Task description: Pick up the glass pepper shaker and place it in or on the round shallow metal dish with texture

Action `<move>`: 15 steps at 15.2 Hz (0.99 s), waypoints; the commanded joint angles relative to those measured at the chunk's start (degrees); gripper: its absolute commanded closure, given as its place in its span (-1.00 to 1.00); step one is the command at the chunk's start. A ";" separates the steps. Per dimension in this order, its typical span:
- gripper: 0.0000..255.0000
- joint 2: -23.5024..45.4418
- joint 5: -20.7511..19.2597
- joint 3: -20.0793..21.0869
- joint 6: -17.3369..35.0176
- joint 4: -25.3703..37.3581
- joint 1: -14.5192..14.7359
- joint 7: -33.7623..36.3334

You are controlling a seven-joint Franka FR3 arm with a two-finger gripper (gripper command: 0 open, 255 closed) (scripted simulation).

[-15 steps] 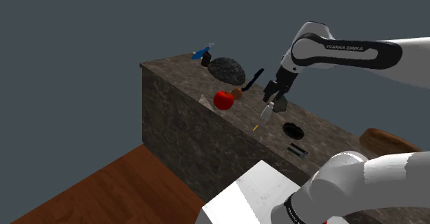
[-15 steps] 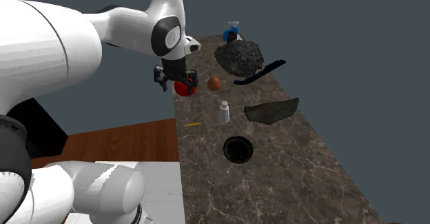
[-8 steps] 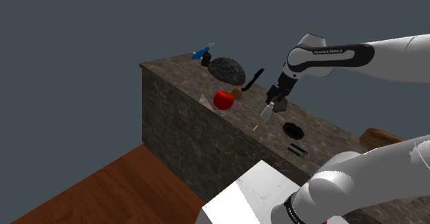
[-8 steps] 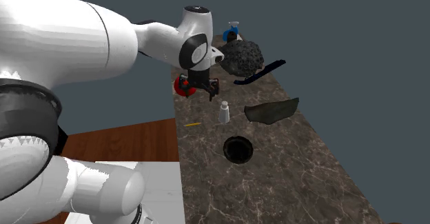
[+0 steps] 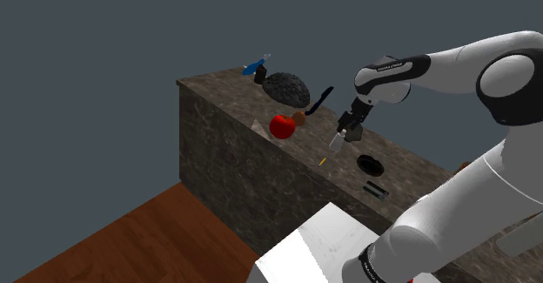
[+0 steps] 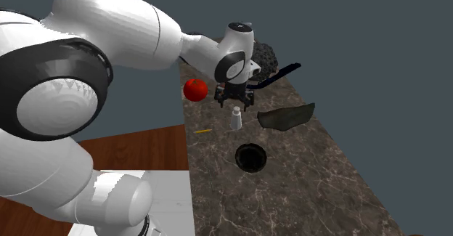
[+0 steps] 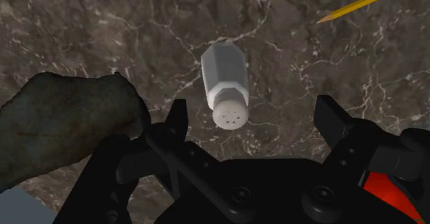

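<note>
The pepper shaker point(image 6: 236, 119) is a small pale bottle with a holed cap, standing upright on the dark marble counter point(image 6: 290, 184). My black gripper point(image 6: 236, 103) hangs just above it, open. In the wrist view the shaker point(image 7: 225, 85) stands below the gap between the fingers point(image 7: 178, 119), nearer one of them and untouched by either. The round shallow dish point(image 6: 250, 157) is black and lies on the counter a short way from the shaker, toward the stand. The shoulder view has the gripper point(image 5: 345, 129) over the shaker point(image 5: 338, 139), with the dish point(image 5: 372, 163) to their right.
A red apple point(image 6: 194, 89) and a yellow pencil point(image 6: 202, 131) lie near the counter's edge. A dark green shard-like object point(image 6: 287, 116) sits close beside the shaker. Farther back are a dark rocky lump point(image 5: 287, 87), a curved dark blue tool point(image 6: 279, 73) and a blue bottle point(image 5: 256, 66).
The arm has swung from by the counter's near edge across to the shaker and come down. The gripper now hangs right above the shaker's cap. Nothing on the counter has moved.
</note>
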 commanded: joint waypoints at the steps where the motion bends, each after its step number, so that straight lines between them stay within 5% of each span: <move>1: -1.00 2.82 2.07 -1.03 0.75 1.85 -0.16 -2.55; 8: -1.00 7.26 5.99 -1.07 6.27 -0.20 0.05 -5.34; 15: -1.00 7.26 5.99 -1.05 6.27 -0.20 0.03 -5.34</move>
